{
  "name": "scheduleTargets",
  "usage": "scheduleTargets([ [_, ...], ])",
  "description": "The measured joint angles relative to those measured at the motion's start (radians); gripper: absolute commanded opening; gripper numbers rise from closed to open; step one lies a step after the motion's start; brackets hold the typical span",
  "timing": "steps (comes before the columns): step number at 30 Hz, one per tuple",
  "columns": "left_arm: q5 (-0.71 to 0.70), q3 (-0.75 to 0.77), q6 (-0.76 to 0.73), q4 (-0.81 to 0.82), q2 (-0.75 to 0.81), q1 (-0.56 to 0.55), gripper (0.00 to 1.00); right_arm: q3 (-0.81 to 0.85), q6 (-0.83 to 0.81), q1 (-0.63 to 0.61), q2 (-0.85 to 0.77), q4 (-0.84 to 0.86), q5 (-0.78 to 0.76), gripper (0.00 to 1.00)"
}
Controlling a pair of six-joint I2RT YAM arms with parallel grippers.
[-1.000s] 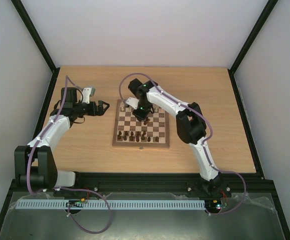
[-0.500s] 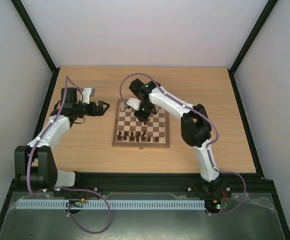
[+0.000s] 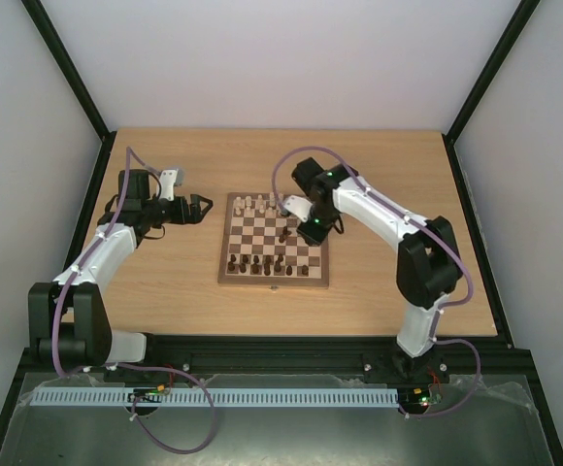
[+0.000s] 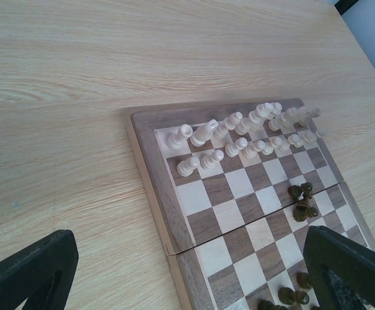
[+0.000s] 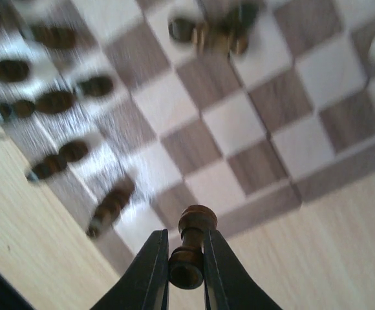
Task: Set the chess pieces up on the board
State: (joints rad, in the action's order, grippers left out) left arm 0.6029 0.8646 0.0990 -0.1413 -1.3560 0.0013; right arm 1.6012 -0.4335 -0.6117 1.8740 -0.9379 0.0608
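Observation:
The board (image 3: 225, 276) lies mid-table. Cream chess pieces (image 3: 252, 205) fill its far rows, and dark chess pieces (image 3: 267, 264) stand along its near rows. A small dark cluster (image 3: 283, 236) sits mid-board. My right gripper (image 3: 313, 234) hovers over the board's right edge. In the right wrist view it (image 5: 186, 266) is shut on a dark brown rook (image 5: 190, 248), above the board's border (image 5: 265, 200). My left gripper (image 3: 202, 207) rests left of the board, open and empty. Its fingers (image 4: 32, 274) frame the board's border (image 4: 150, 174) and the cream pieces (image 4: 239, 139).
Bare wooden table (image 3: 398, 175) surrounds the board. Black frame posts and pale walls close in the sides and back. Purple cables loop off both arms. The right wrist view is motion-blurred, with dark pieces (image 5: 52, 100) smeared at left.
My right arm has swung from over the board's far middle to its right edge, carrying the dark rook. The left arm has stayed still.

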Motion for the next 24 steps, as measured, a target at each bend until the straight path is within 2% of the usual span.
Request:
scheduleTargets([
  [10,0.003,0.0,0.003,0.001,-0.012,0.0,0.98,-0.412,-0.06,0.028,-0.236,0.153,0.02,0.07],
  [15,0.003,0.0,0.003,0.0,-0.013,0.0,0.98,-0.479,-0.079,0.027,-0.24,0.212,0.036,0.08],
  [24,0.003,0.0,0.002,0.001,-0.013,0.0,0.98,-0.484,-0.083,0.001,-0.235,0.269,0.069,0.08],
])
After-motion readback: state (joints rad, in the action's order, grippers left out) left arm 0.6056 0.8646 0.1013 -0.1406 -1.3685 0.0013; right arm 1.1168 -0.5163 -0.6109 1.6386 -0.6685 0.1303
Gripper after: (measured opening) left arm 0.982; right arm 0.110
